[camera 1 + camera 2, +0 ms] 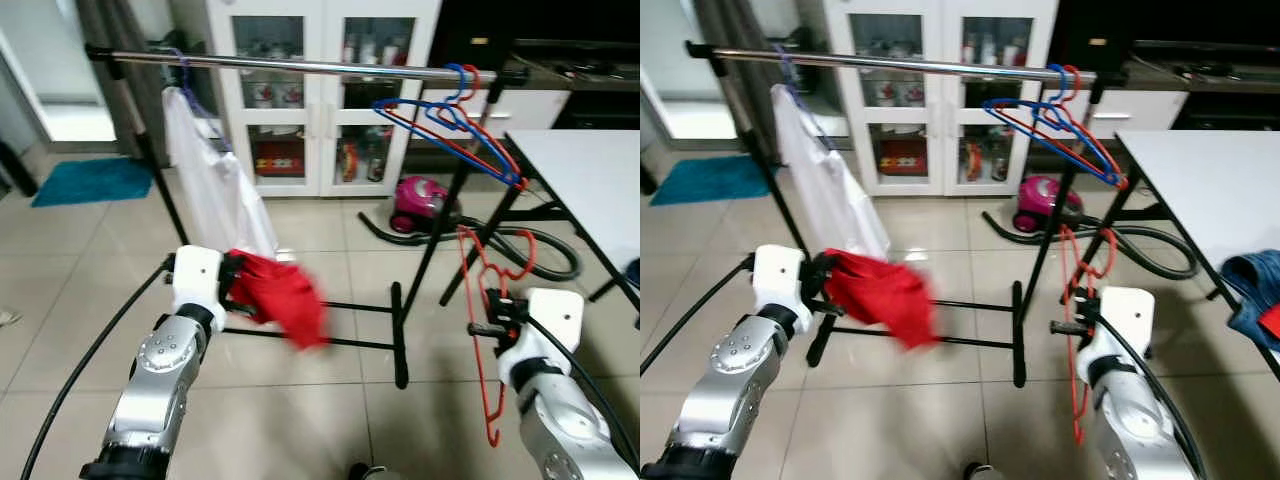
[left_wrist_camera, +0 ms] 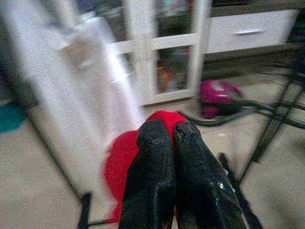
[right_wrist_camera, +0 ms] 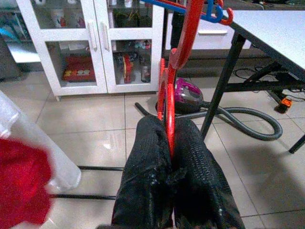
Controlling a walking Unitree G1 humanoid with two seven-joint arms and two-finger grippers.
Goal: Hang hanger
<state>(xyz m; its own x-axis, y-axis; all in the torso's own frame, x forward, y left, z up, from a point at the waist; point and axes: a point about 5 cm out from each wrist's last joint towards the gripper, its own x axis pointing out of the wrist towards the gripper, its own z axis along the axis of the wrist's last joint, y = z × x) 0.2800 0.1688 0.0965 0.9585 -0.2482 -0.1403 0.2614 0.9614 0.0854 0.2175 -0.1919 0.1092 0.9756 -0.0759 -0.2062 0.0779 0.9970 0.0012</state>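
The right claw (image 3: 170, 143) is clamped on a red hanger (image 1: 482, 300) held below the rail (image 1: 300, 66), near the rail's right end, while the left claw (image 2: 167, 138) is closed on a red cloth (image 1: 285, 295), and the white cabinet (image 1: 320, 90) holds small items behind glass.

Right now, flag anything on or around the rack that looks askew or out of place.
Two hangers, blue and red, hang steeply tilted on the rail rather than level. A vacuum lies on the floor behind the rack, its hose sprawled under the table. Nothing looks spilled or broken.
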